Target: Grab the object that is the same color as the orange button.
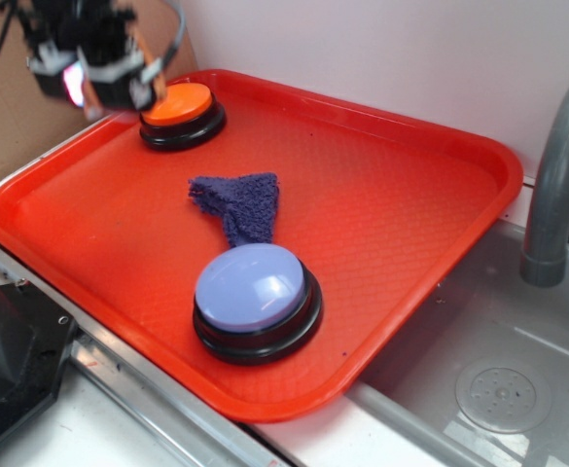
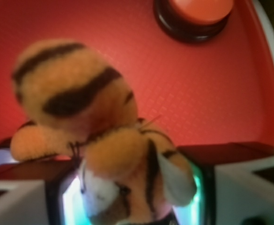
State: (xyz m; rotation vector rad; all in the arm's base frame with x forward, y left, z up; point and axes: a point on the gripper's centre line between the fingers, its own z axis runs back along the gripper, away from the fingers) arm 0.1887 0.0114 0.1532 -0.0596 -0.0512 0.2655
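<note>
Pincer point(image 2: 132, 197) clamped on orange plush tiger point(image 2: 94, 131), lifted over red tray point(image 1: 410, 185) w/ orange button point(image 1: 179, 109) just beside it, knitted cloth point(image 1: 237, 202) & lavender button point(image 1: 255, 297) farther off.

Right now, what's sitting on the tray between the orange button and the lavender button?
In the exterior view, a purple-blue knitted cloth lies between the orange button and the lavender button, on the red tray.

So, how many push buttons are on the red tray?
2. The orange button sits at the tray's far left corner, under the gripper. The lavender button sits near the front edge, beside the purple knitted cloth.
</note>
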